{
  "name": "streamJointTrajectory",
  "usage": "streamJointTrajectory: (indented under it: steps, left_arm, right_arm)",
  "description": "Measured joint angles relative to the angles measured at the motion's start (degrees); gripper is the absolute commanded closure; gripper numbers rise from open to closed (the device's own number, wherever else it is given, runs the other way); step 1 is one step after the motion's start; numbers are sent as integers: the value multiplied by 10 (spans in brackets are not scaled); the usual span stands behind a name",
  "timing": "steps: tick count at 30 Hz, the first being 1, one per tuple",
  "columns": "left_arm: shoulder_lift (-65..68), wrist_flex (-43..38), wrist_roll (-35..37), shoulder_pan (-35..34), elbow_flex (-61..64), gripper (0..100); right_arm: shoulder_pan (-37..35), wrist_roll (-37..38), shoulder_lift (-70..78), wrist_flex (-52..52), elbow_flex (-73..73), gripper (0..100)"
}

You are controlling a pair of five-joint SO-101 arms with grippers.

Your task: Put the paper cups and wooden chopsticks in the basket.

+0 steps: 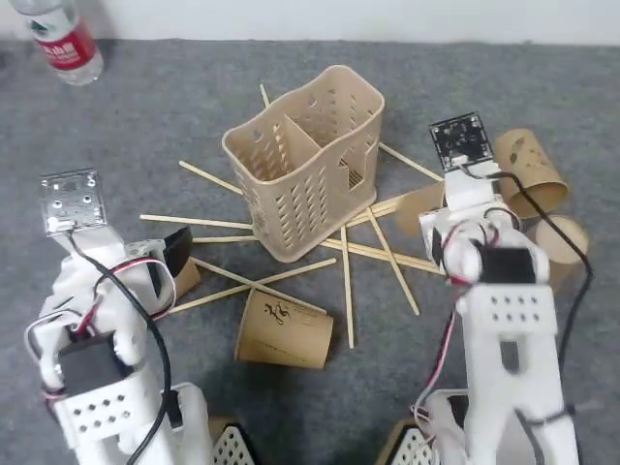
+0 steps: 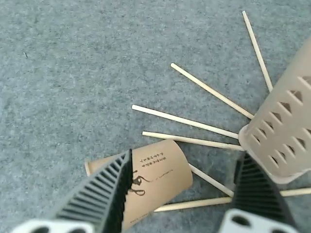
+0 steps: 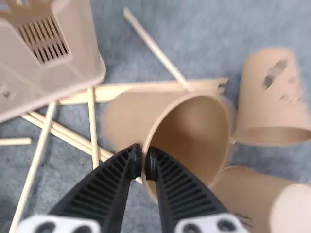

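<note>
Two white arms, the left arm point(image 1: 97, 368) and the right arm point(image 1: 509, 329), are standing at the near edge of the grey table point(image 1: 194, 107). The beige basket point(image 1: 308, 160) is sitting upright at the middle. One paper cup point(image 1: 286, 329) is lying on its side just in front of it. The left gripper point(image 2: 186, 158) is hanging with its jaws wide apart over a second cup point(image 2: 155, 174), also on its side. The right gripper point(image 3: 142, 154) is pinching the rim of a third cup point(image 3: 194, 126) on the right arm's side of the basket, with two more cups point(image 1: 528, 165) lying just beside it. Wooden chopsticks point(image 1: 247, 286) are lying scattered on the table around the basket.
</note>
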Motion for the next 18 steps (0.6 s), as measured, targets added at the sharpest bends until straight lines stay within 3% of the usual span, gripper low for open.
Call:
streamJointTrajectory:
  steps: [9, 18]
  left_arm:
    - [1, -76, 1, -1, 74, 683]
    - [1, -136, 23, 0, 142, 683]
  right_arm:
    - [-12, 35, -96, 65, -177, 990]
    - [-129, 38, 69, 113, -479, 990]
